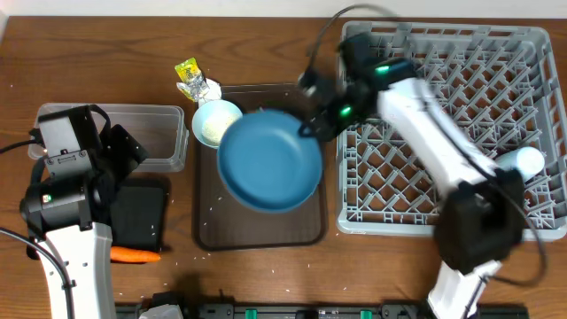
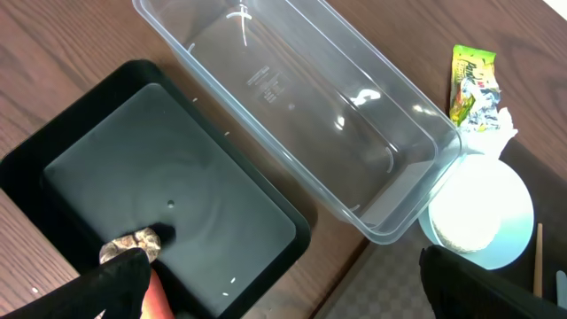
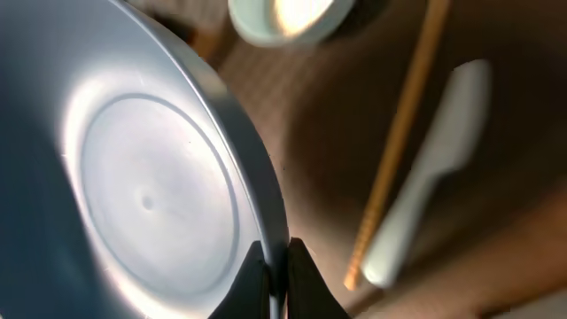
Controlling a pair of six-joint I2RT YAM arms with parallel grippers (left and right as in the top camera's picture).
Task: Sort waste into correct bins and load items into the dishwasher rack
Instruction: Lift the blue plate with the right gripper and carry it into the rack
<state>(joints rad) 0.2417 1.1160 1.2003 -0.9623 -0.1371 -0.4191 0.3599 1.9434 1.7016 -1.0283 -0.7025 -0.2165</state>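
The right claw [image 3: 276, 259] pinches the blue plate [image 3: 151, 195] by its rim — left claw [image 2: 283, 270] hangs spread above the black tray [image 2: 177, 168].

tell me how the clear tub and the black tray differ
The clear tub is see-through with tall walls; the black tray is opaque and shallow. The clear tub looks empty; the black tray holds a brown lumpy piece at one edge. Both are rectangular, lying side by side.
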